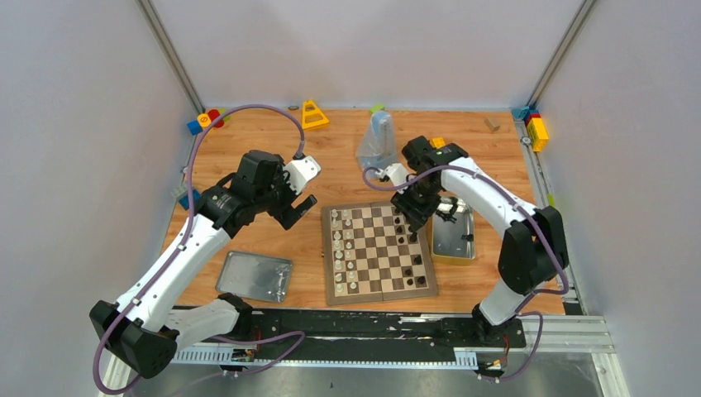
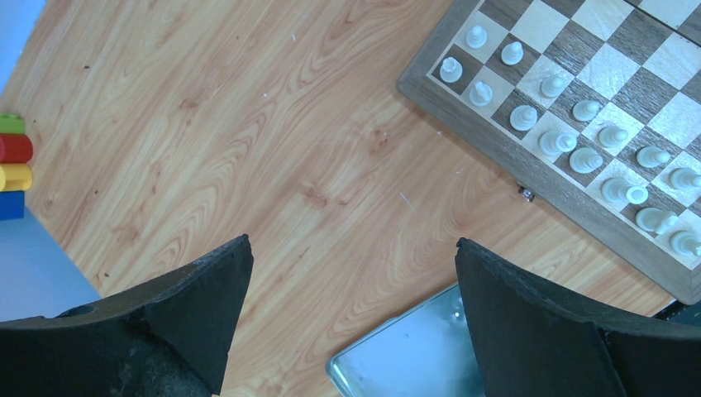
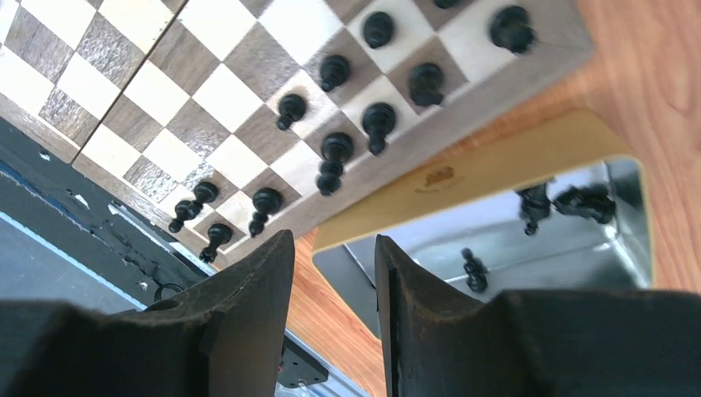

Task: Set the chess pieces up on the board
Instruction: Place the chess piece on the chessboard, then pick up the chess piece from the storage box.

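L gripper (image 2: 354, 248) is spread wide w/ nothing btwn the fingers (image 2: 194, 306). It hangs over bare table (image 2: 248, 124) just off the board's (image 2: 496, 141) left edge, near its far left corner, not touching it. White pieces (image 2: 552, 142) stand upright in two lines along that left edge, well clear of the fingertips. A corner of the lid (image 2: 413, 356) shows under and btwn the fingers. Blocks (image 2: 12, 165) sit at the table's left edge.

R gripper (image 3: 334, 240): fingers (image 3: 248, 306) stand a narrow gap apart, gripping nothing. From the top view it hangs over the board's right edge, toward the far right corner (image 1: 413, 222). Black pieces (image 3: 335, 157) stand on the squares along that right edge, in two lines w/ gaps. In the wrist view the closest ones are near the fingertips but clear of them. The tin (image 3: 496, 161) lies just beside the board's right edge. A few more black pieces lie inside it, tipped over, also apart from the fingers.

Top view: the board (image 1: 384, 248) lies at the table's middle. White pieces (image 1: 343, 248) are on its left side, black pieces (image 1: 418, 260) on its right, centre squares bare. The lid (image 1: 255, 275) is near the table's near edge, left of the board. The tin (image 1: 453, 240) is right of it.
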Robot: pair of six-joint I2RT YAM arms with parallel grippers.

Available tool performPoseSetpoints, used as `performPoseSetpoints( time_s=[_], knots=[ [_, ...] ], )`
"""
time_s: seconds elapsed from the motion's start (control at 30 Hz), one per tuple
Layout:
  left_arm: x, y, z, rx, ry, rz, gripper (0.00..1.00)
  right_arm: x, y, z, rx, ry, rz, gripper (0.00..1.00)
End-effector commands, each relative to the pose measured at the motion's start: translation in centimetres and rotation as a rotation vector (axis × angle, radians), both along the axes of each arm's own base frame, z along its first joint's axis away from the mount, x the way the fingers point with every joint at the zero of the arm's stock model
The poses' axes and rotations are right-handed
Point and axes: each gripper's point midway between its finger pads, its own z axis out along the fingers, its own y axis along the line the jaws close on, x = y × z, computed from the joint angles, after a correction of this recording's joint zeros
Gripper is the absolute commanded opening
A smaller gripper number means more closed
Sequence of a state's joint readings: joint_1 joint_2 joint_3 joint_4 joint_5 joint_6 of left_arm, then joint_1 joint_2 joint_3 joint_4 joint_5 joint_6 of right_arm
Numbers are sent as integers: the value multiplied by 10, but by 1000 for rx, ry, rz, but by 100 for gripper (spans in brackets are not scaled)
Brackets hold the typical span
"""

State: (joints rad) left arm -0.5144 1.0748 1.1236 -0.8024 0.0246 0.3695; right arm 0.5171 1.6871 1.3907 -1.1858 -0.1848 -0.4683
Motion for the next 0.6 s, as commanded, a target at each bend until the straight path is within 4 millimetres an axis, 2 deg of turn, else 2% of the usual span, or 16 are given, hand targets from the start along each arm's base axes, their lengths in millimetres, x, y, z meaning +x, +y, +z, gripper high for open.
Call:
performPoseSetpoints(
  time_s=[0.0, 0.13, 0.23, 0.47, 0.57],
  knots=[
    [7, -2, 13, -17, -48, -11, 100, 18, -12, 30, 113, -105, -111, 42],
    [8, -4, 15, -22, -48, -12, 100, 27, -35, 40, 173, -159, -199, 42],
    [8, -5, 15, -24, -46, -13, 100, 34, -56, 37, 205, -177, -260, 42],
    [10, -6, 14, -25, -42, -16, 100, 49, -95, 3, 209, -197, -350, 41],
    [9, -6, 13, -23, -42, -20, 100, 56, -105, -14, 198, -196, -364, 40]
  ],
)
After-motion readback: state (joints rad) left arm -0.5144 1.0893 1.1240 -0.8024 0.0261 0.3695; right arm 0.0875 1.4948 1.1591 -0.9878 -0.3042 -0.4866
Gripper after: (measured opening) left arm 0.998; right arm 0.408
